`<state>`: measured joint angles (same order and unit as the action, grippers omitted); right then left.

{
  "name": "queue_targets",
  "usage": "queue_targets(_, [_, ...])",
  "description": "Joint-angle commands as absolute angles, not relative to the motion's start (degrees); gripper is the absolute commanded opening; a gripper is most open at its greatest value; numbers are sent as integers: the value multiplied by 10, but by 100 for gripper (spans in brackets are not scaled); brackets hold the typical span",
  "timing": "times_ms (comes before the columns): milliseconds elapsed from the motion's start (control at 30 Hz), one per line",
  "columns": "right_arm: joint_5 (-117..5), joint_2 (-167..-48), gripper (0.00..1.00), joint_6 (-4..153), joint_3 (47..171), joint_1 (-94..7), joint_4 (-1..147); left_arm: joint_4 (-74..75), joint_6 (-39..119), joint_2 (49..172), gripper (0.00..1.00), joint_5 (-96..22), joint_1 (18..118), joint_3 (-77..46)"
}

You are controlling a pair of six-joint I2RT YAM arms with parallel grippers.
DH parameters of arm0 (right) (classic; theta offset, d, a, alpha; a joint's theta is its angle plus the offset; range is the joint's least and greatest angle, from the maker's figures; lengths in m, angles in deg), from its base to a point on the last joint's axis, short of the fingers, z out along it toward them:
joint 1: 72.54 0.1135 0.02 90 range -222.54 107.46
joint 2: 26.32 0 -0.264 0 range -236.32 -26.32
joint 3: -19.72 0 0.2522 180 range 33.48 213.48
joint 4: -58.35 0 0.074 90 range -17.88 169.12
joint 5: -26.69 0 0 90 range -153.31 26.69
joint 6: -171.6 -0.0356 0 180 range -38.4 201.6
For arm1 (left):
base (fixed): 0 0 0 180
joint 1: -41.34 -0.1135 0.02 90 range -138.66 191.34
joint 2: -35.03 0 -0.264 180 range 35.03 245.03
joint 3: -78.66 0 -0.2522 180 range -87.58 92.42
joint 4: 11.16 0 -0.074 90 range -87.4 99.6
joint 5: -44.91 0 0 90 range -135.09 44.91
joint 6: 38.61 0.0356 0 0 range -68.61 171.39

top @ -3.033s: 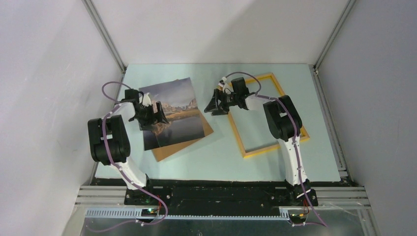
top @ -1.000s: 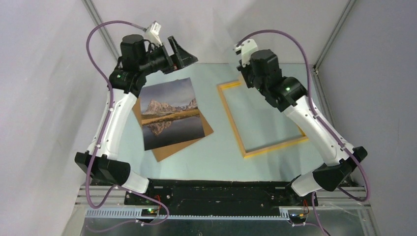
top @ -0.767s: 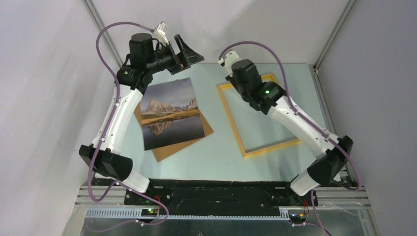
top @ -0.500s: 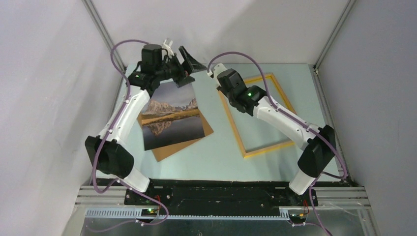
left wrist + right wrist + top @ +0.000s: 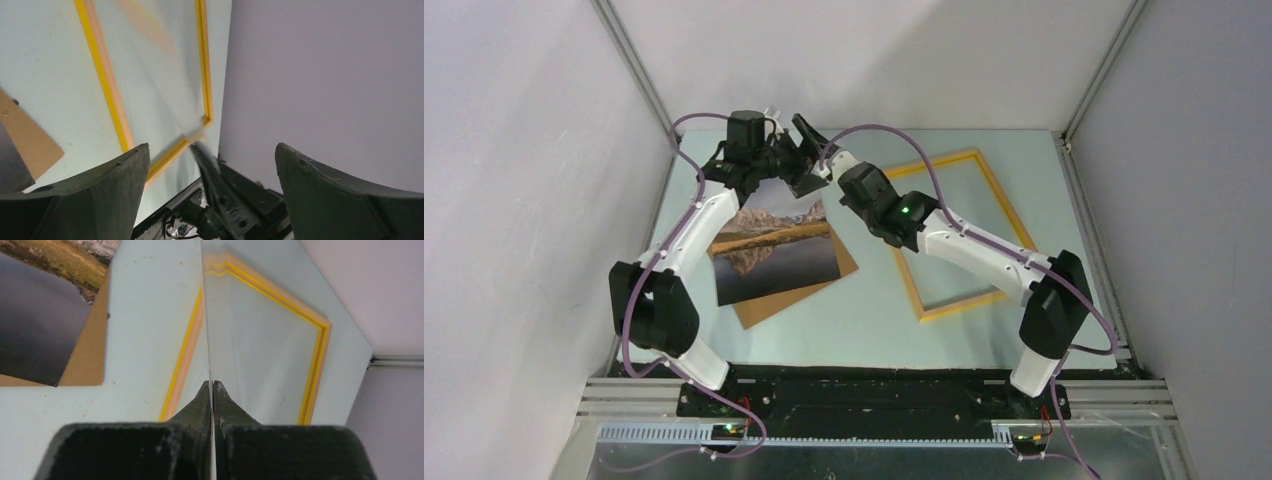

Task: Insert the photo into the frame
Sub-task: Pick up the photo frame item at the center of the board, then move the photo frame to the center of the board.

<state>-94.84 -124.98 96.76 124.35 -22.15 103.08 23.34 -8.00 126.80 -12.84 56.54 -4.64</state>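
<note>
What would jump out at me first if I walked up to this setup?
Over the far side of the table, the left gripper gapes open beside the right gripper, which is pinched shut on what looks like a thin clear sheet, seen edge-on. Nearer, the mountain-lake photo lies on a brown backing board, with the yellow-orange frame flat to its right.

White arms (image 5: 686, 228); black joints (image 5: 656, 312); purple cables (image 5: 694, 118); green lights (image 5: 905, 210).
</note>
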Motion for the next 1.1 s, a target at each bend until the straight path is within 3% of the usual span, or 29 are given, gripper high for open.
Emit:
queue_targets(0, [-947, -1273, 0, 945, 1255, -210, 1001, 192, -102, 1275, 100, -110, 562, -45])
queue_targets(167, [-940, -1292, 0, 934, 1271, -200, 1011, 183, -104, 1280, 98, -121, 569, -66])
queue_targets(400, [-936, -1306, 2, 928, 1285, -191, 1016, 174, -100, 1287, 88, -136, 576, -88])
queue_targets(733, [-937, -1311, 3, 930, 1290, -184, 1015, 160, -102, 1304, 58, -136, 587, -93])
queue_targets(1067, [-936, -1312, 7, 928, 1300, -183, 1018, 131, -111, 1311, 36, -131, 592, -109])
